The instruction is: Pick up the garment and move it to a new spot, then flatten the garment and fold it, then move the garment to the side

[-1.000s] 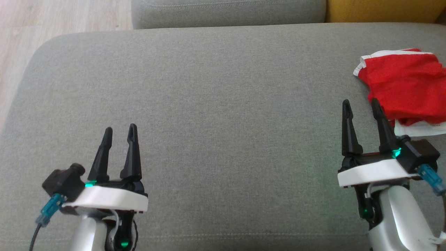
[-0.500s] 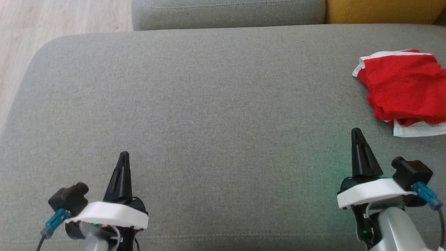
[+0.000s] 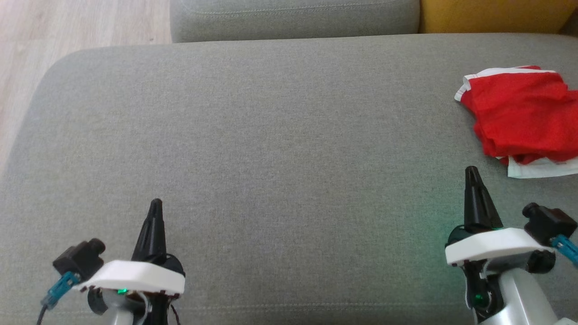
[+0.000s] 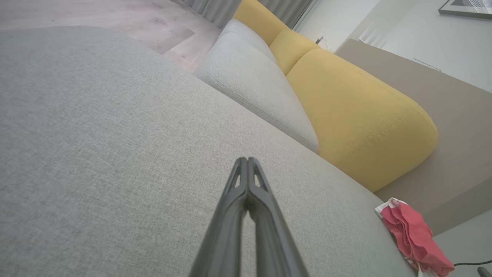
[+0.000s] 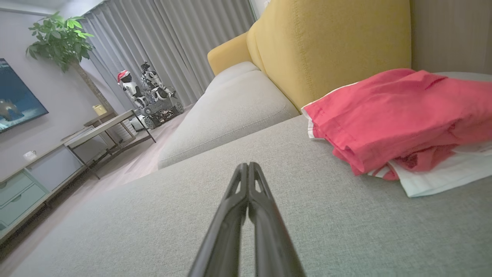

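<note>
Left gripper [image 3: 155, 203] and right gripper [image 3: 472, 170] are near the front edge of the grey seat cushion [image 3: 271, 135], each closed tight, holding nothing. Farther back, the folded red garment [image 3: 524, 115] lies at the cushion's right edge.

It was a home living room: a grey sofa [image 3: 271, 135] with yellow cushions [image 5: 338, 46] stood on a pale wood floor [image 3: 67, 27]. Long grey curtains [image 5: 173, 38] hung at the far side. To the left were a leafy plant [image 5: 57, 38], a wall television [image 5: 15, 96] and a low drawer unit [image 5: 23, 184].
</note>
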Available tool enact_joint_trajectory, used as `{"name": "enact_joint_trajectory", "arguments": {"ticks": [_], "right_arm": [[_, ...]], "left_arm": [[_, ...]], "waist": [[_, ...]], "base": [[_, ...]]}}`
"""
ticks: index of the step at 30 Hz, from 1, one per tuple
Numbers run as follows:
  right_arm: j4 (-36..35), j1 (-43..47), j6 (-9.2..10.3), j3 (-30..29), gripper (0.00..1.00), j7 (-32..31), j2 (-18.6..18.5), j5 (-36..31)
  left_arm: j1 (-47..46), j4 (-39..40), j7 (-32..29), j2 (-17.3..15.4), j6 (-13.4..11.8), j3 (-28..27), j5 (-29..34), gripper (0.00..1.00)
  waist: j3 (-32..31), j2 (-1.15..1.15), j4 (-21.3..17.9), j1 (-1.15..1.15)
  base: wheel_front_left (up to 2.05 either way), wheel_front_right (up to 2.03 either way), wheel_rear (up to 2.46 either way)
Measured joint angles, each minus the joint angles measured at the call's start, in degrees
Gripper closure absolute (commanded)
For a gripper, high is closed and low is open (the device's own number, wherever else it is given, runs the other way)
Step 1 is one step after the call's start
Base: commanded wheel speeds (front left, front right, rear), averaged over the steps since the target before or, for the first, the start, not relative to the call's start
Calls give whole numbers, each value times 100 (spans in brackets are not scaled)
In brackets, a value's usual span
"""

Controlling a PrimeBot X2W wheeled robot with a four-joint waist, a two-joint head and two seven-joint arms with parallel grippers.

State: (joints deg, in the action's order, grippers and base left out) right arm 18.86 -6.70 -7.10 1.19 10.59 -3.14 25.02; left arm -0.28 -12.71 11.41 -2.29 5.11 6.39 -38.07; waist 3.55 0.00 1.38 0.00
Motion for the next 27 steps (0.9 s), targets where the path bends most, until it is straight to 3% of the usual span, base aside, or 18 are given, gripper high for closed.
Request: {"name": "enact_joint_trajectory", "arguments": {"ticks": [27], "right_arm": [[-67,15,0,-194,100,-404,-1,1711]], "left_arm": [[-41,-63,-393,-15,52,-203,-1407,100]], "waist": [[-85,0,-35,0]], "base": [[0,0,0]]}}
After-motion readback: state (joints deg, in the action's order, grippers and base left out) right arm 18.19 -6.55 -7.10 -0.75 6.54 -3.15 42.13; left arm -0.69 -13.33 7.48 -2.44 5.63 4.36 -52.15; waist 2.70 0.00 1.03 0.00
